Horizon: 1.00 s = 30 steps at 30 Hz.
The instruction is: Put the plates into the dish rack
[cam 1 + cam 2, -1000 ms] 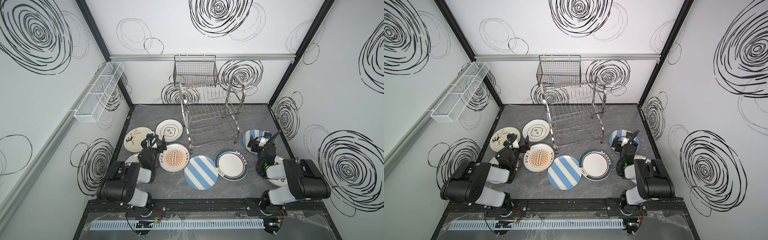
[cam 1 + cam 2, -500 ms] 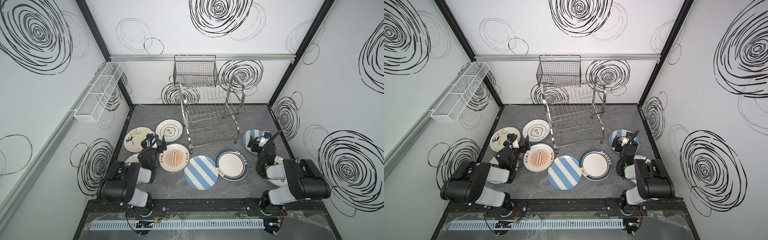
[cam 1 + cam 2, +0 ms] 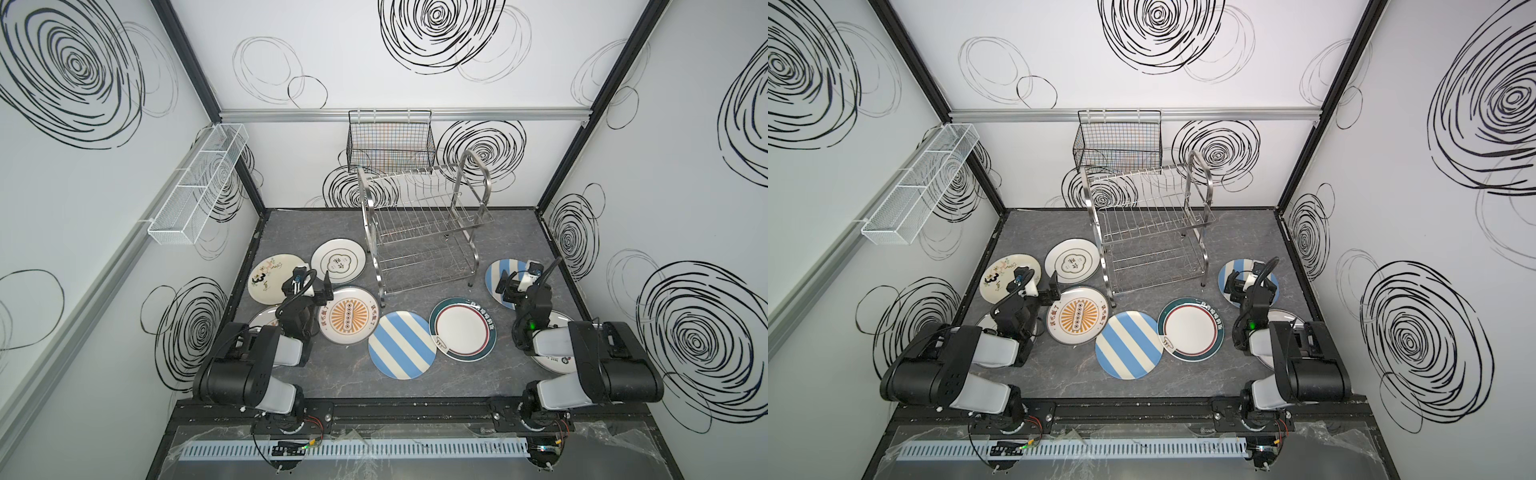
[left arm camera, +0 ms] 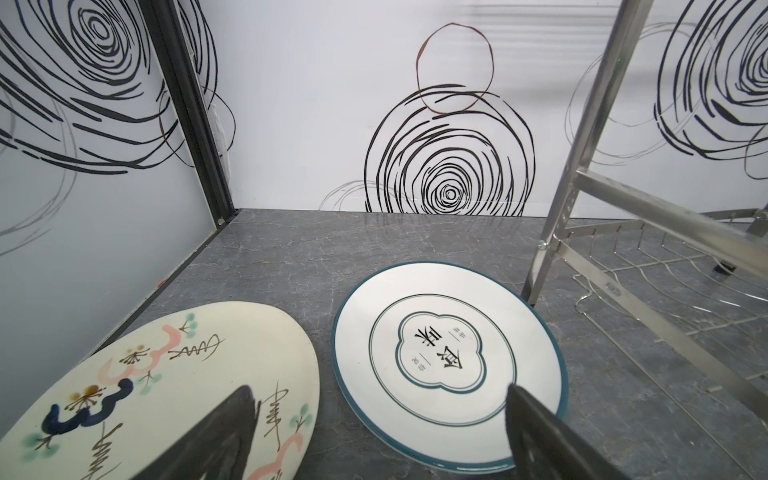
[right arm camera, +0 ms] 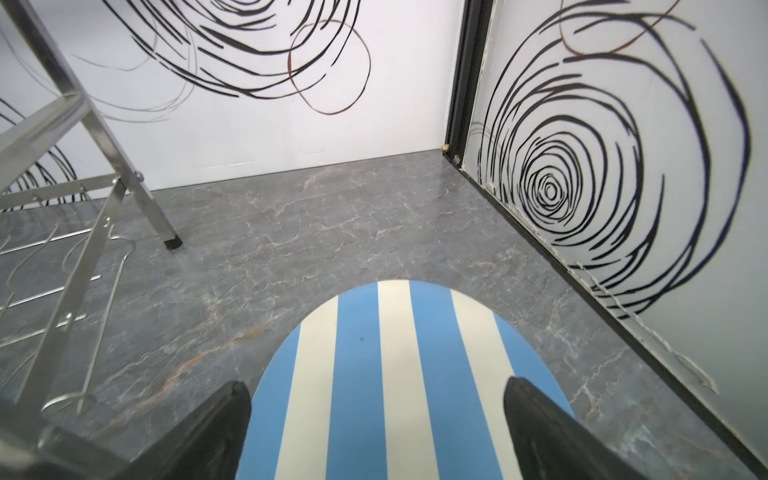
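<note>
Outside dish rack (image 3: pixel 424 232), plates (image 3: pixel 402 351) lie flat (L hand (image 4: pixel 379 390), R hand (image 5: pixel 377 384) wide open, empty).

The dish rack (image 3: pixel 424 232) stood far centre on the table (image 3: pixel 415 382). To its left lay plate 1 (image 3: pixel 270 282) and plate 2 (image 3: pixel 338 259), side by side. Nearer lay plate 3 (image 3: pixel 259 322) and plate 4 (image 3: pixel 349 318). Near of the rack, plate 5 (image 3: pixel 401 351) lay left of plate 6 (image 3: pixel 463 330). At right, plate 7 (image 3: pixel 496 270) lay farther than plate 8 (image 3: pixel 550 362). A wire basket (image 3: pixel 390 141) hung on the far wall, a mesh basket (image 3: pixel 195 191) on the left wall.
</note>
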Available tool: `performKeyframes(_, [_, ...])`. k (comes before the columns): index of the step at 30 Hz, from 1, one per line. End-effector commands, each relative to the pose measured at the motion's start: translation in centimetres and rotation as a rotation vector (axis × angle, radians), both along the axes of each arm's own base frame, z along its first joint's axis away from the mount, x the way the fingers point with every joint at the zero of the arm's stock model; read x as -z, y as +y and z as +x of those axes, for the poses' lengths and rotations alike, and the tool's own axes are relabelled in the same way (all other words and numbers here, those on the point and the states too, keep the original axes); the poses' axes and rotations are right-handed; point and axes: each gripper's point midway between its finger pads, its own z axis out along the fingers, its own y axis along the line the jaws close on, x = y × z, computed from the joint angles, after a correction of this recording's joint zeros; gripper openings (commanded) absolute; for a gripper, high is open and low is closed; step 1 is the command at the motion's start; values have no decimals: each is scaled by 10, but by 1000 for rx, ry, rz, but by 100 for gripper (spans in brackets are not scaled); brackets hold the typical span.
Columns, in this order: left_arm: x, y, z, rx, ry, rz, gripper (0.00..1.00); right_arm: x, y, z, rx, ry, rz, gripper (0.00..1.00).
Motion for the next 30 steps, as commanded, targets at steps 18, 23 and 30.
performKeyframes(18, [-114, -137, -49, 416, 267, -315, 96, -39, 127, -89, -347, 430, 394, 87])
performKeyframes(23, [-111, -141, -81, 517, 310, -316, 96, -14, 133, -121, -306, 553, 448, 82])
performKeyframes(30, [-91, -146, -93, 586, 391, -352, 96, 1, 160, -133, -259, 621, 626, 80])
